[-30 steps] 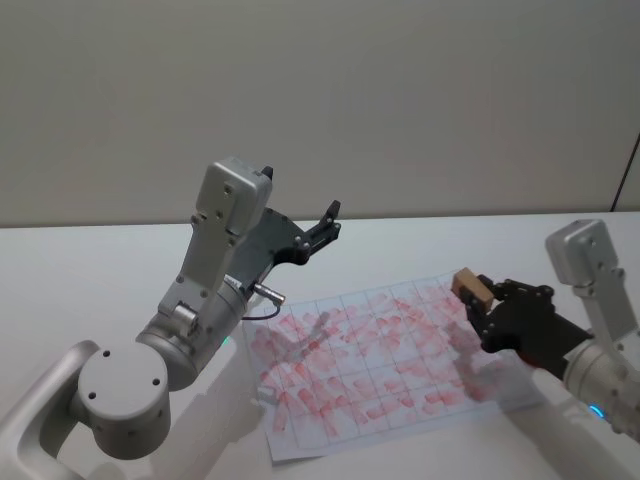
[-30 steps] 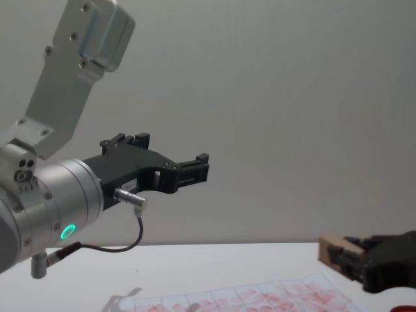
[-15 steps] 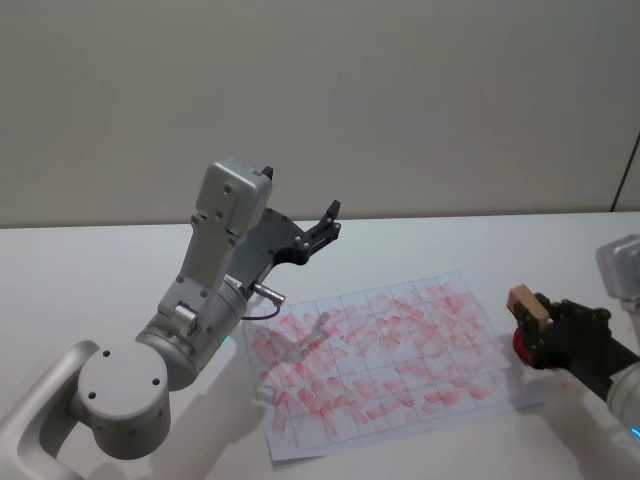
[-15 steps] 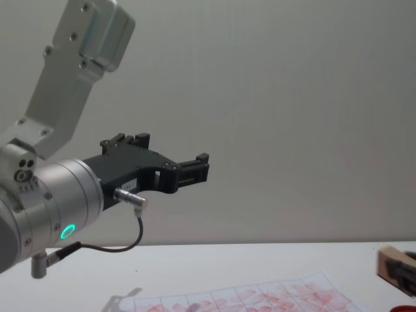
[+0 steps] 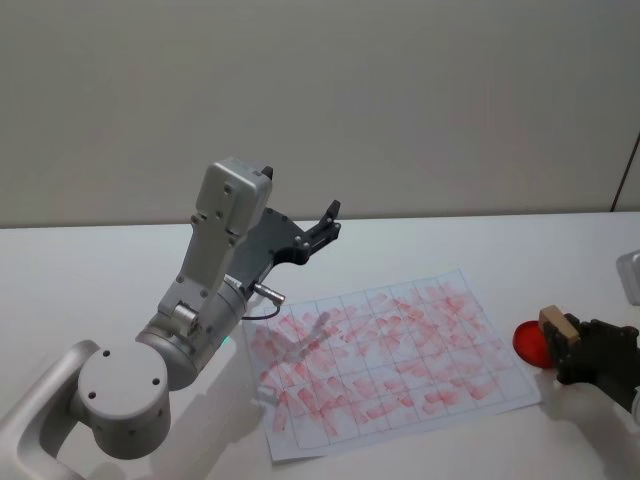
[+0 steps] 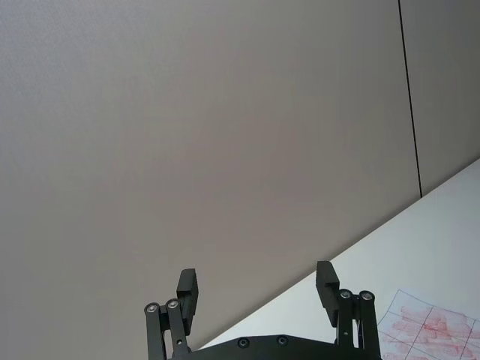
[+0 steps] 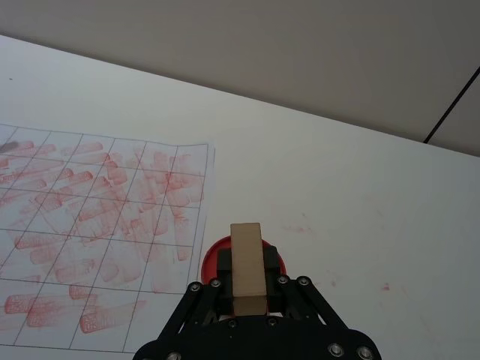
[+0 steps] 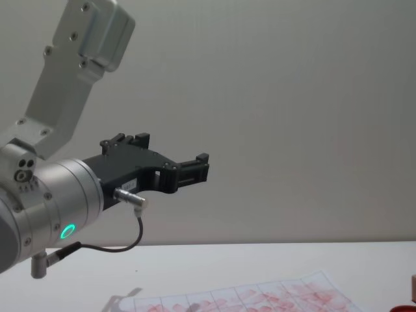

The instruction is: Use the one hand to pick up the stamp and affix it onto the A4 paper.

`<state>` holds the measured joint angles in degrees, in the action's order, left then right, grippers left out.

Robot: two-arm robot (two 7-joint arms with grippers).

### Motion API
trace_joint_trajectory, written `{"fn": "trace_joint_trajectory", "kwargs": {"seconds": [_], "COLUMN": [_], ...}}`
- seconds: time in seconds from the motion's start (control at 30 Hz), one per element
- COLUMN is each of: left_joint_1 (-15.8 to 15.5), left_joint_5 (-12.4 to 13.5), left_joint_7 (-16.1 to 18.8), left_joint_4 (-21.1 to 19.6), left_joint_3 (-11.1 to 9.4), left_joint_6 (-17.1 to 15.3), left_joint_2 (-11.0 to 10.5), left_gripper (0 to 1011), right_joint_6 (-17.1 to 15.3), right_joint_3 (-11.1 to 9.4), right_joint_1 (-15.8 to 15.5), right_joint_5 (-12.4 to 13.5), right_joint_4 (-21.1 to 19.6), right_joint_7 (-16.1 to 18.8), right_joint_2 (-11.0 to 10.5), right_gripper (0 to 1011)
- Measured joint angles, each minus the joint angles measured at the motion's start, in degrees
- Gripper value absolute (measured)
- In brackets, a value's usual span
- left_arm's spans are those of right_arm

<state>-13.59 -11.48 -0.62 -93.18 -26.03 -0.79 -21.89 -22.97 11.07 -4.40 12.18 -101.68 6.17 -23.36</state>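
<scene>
The stamp [image 5: 556, 331] is a small tan wooden block, and my right gripper [image 5: 570, 350] is shut on it at the table's right side. It hangs just over a round red ink pad [image 5: 529, 343], off the right edge of the A4 paper [image 5: 390, 360]. In the right wrist view the stamp [image 7: 247, 266] stands upright between the black jaws, with the red pad [image 7: 212, 256] under it and the A4 paper [image 7: 90, 225] beside it. The sheet's grid is covered with red marks. My left gripper [image 5: 326, 226] is raised high above the table, open and holding nothing.
The left arm's big silver link [image 8: 58, 208] with its green light hangs over the bare table left of the paper. The left gripper [image 6: 256, 289] points at the plain wall. Bare white table [image 7: 360, 195] lies beyond the pad and around the sheet.
My right gripper has carried the stamp to the right, off the paper, and down to just above the red pad. The left arm has not moved.
</scene>
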Motion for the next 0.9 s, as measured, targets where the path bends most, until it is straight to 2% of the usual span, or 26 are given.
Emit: {"fn": "trace_joint_trajectory", "kwargs": {"seconds": [0.47,0.57,0.6,0.7,0.73,0.9], "left_joint_1": [0.0,0.0,0.0,0.0,0.0,0.0], "left_joint_5": [0.0,0.0,0.0,0.0,0.0,0.0], "left_joint_7": [0.0,0.0,0.0,0.0,0.0,0.0], "left_joint_4": [0.0,0.0,0.0,0.0,0.0,0.0], "left_joint_3": [0.0,0.0,0.0,0.0,0.0,0.0], "left_joint_6": [0.0,0.0,0.0,0.0,0.0,0.0], "left_joint_2": [0.0,0.0,0.0,0.0,0.0,0.0], "left_gripper": [1001,1001,1001,1001,1001,1001], "right_joint_6": [-1.8,-1.9,-2.0,-2.1,-2.1,-2.3], "right_joint_3": [-0.4,-0.5,-0.5,-0.5,-0.5,-0.5], "right_joint_1": [1.3,1.4,1.5,1.6,1.6,1.7], "right_joint_5": [-0.5,-0.6,-0.6,-0.7,-0.7,-0.7], "right_joint_4": [1.6,1.8,1.8,1.9,2.0,2.1], "right_joint_7": [1.2,1.3,1.3,1.4,1.5,1.5], "right_joint_2": [-0.2,-0.2,-0.2,-0.2,-0.2,-0.2], "right_gripper": [227,304,360,422,491,622]}}
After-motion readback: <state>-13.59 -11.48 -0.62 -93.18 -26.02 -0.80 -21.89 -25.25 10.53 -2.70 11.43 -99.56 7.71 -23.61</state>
